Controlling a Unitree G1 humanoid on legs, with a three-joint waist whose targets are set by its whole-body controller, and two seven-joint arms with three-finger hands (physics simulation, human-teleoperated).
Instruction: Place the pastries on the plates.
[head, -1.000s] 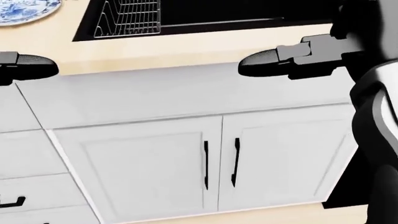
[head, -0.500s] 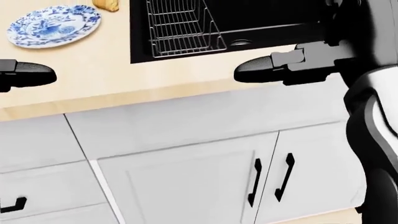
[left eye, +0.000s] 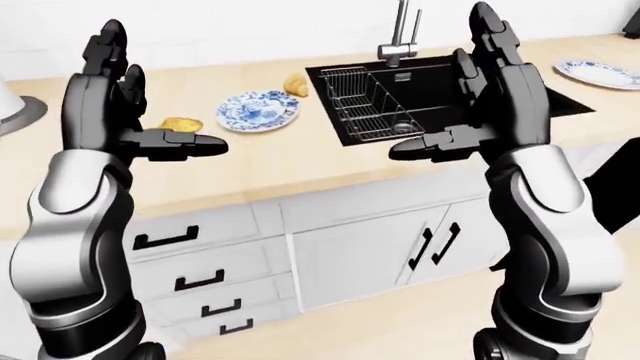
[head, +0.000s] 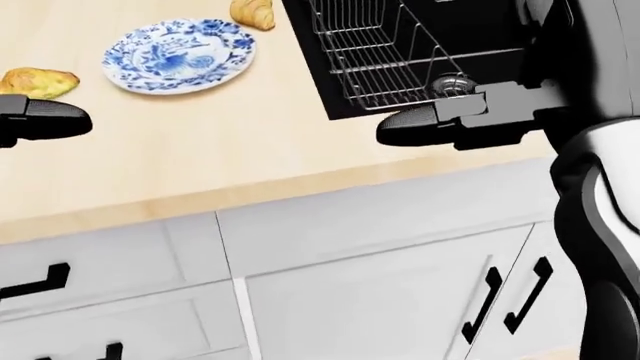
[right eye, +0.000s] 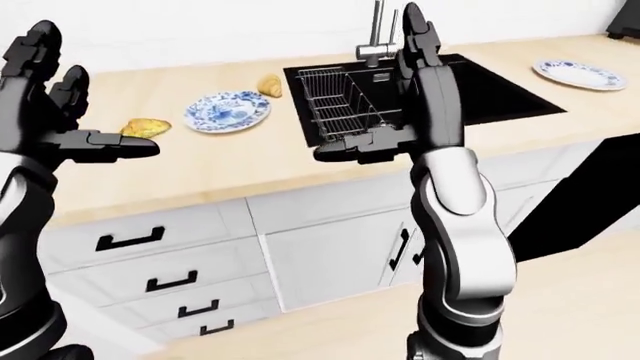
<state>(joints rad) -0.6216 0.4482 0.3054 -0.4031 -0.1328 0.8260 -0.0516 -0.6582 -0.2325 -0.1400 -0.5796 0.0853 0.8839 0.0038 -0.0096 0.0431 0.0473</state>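
Golden pastries (left eye: 181, 124) (left eye: 295, 84) lie bare on the wooden worktop (head: 200, 157), one just beyond the left hand (left eye: 110, 97), one past the empty blue plate (left eye: 258, 111). Both hands are released, the right hand (left eye: 495, 90) too. Nothing is placed yet; a second plate (right eye: 578, 73) waits far right.

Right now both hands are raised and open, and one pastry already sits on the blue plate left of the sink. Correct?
Not quite. The blue plate is bare in the head view; both pastries lie on the counter beside it. Left hand and right hand are raised and open.
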